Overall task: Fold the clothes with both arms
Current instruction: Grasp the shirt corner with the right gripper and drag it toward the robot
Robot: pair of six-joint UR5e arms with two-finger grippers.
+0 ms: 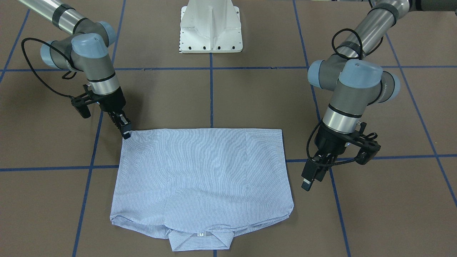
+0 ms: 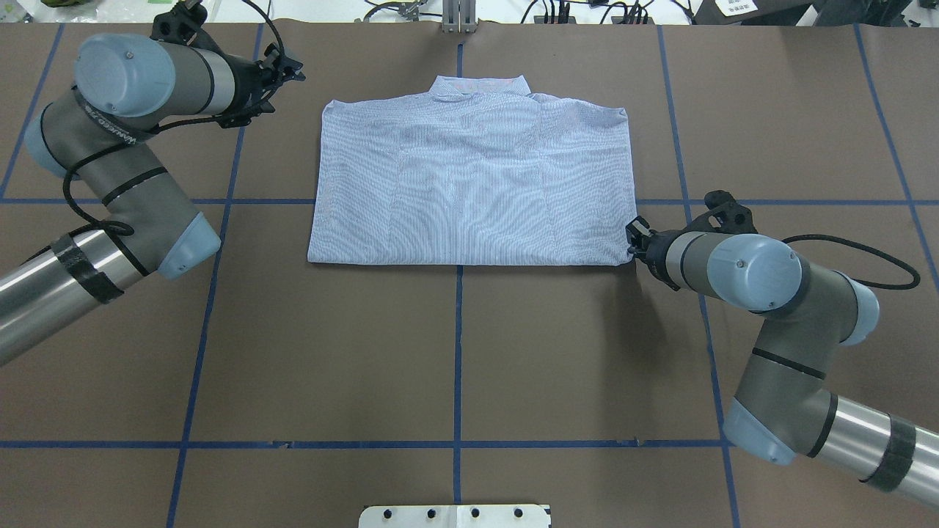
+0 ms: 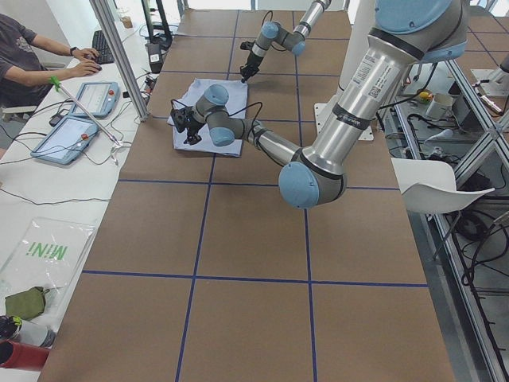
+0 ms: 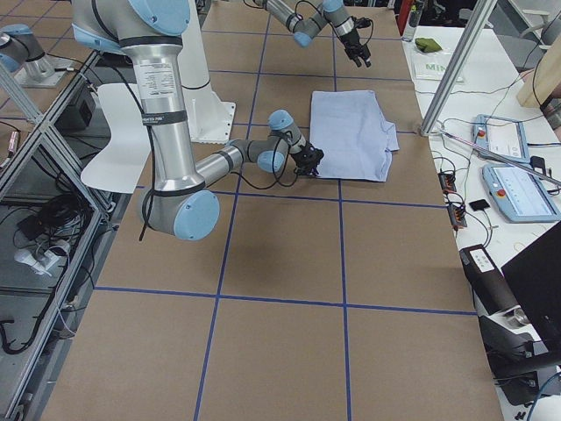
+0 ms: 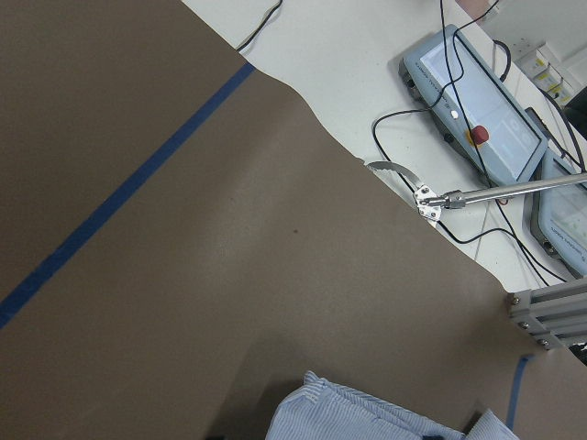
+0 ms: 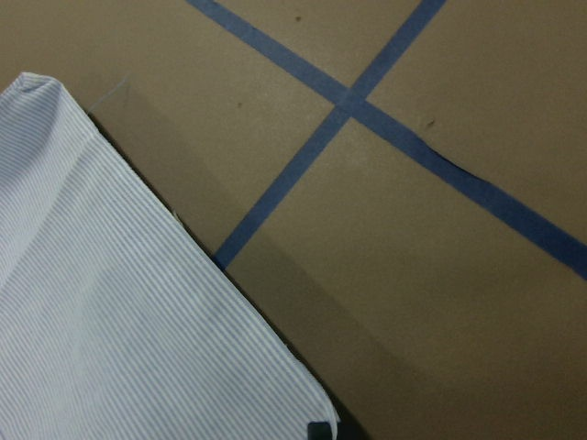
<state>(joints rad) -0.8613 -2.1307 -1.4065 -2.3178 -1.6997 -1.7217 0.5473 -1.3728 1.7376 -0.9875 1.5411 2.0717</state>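
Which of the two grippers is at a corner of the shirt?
The right gripper: its tips meet a corner of the shirt; the left gripper hangs apart.

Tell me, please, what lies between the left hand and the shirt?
Only bare brown table crossed by a blue tape line, as the front-facing view shows between left hand and shirt.

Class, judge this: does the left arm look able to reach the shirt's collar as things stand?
Probably yes. The left tool hovers beside the shirt, apart from it, and nothing stands between it and the collar.
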